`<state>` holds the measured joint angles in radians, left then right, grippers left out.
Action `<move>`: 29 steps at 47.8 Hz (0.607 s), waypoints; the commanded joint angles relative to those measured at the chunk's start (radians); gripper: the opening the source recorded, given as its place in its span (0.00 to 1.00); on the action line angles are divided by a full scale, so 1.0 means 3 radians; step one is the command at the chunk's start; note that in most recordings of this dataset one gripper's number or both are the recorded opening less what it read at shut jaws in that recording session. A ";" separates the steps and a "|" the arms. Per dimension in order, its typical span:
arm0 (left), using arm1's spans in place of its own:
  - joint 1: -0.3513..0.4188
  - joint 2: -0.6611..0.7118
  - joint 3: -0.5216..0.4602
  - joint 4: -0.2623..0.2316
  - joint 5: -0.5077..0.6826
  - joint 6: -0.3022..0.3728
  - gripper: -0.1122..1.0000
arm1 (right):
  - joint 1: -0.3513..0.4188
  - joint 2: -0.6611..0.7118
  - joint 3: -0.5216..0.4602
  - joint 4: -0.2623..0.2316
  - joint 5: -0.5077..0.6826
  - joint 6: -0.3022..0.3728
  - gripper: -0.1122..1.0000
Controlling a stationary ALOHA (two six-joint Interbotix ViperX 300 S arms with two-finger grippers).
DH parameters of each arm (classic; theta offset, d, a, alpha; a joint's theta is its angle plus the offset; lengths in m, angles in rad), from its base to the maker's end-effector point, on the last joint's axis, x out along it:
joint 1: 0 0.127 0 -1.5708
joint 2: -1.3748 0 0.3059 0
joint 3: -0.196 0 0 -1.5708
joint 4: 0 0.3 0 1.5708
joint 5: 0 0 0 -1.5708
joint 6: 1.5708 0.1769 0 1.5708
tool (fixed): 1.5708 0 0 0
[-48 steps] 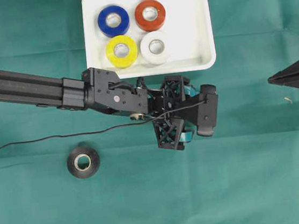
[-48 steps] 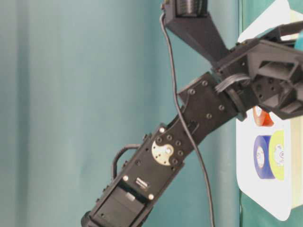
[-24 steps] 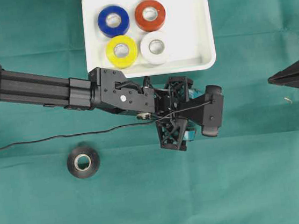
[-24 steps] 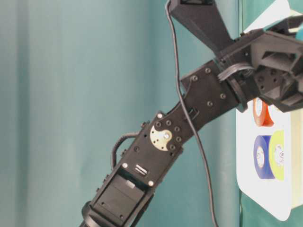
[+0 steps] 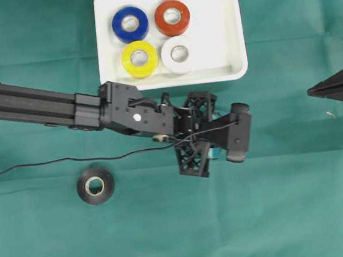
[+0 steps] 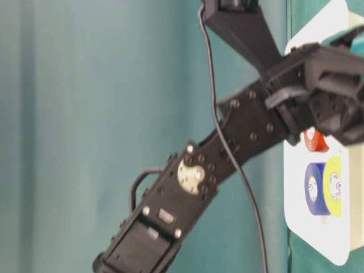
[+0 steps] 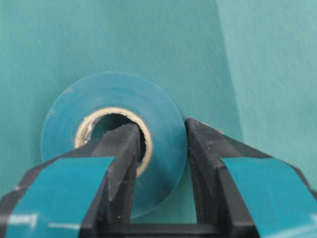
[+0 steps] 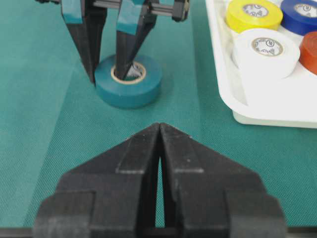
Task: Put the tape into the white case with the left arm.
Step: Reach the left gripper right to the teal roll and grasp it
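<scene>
Your left gripper (image 8: 106, 54) grips the teal tape roll (image 8: 128, 81).
One finger sits in its core, one outside; the roll lies on the green cloth (image 5: 289, 183) beside the white case (image 5: 231, 28). Your right gripper (image 8: 159, 130) is closed, empty.

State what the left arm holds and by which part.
The left gripper grips the teal tape roll by its wall: one finger inside the core, one outside. It rests on the cloth.

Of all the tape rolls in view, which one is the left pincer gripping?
The teal roll lying on the green cloth. The left pincer has one finger in its core and one outside its wall. The black roll lies untouched; the other four sit in the white case.
</scene>
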<state>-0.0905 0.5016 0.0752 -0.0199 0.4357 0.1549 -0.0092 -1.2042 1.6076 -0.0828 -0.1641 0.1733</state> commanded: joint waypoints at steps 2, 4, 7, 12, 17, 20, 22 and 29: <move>-0.0031 -0.0220 0.0128 -0.0005 0.0020 -0.0020 0.33 | -0.0005 0.0020 -0.0036 0.0000 -0.0020 0.0000 0.02; -0.0026 -0.0281 0.0189 -0.0010 0.0015 -0.0020 0.33 | -0.0005 0.0020 -0.0036 0.0000 -0.0020 0.0000 0.02; -0.0026 -0.0348 0.0256 -0.0010 0.0000 -0.0020 0.33 | -0.0005 0.0020 -0.0031 0.0000 -0.0015 0.0000 0.02; -0.0026 -0.0419 0.0343 -0.0005 -0.0010 -0.0020 0.33 | -0.0005 0.0020 -0.0031 0.0000 -0.0020 0.0000 0.02; -0.0026 -0.0440 0.0368 -0.0010 -0.0015 -0.0020 0.33 | 0.0000 0.0020 -0.0031 0.0000 -0.0015 0.0000 0.02; -0.0036 -0.0445 0.0353 -0.0010 -0.0015 -0.0020 0.33 | -0.0005 0.0020 -0.0031 0.0000 -0.0015 0.0000 0.02; -0.0041 -0.0450 0.0337 -0.0010 -0.0015 -0.0020 0.33 | -0.0005 0.0020 -0.0031 0.0000 -0.0015 0.0000 0.02; -0.0077 -0.0511 0.0266 -0.0005 -0.0015 -0.0015 0.33 | -0.0005 0.0020 -0.0036 0.0000 -0.0015 0.0000 0.02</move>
<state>-0.0997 0.4080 0.1887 -0.0199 0.4357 0.1473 -0.0092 -1.2057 1.6076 -0.0813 -0.1641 0.1733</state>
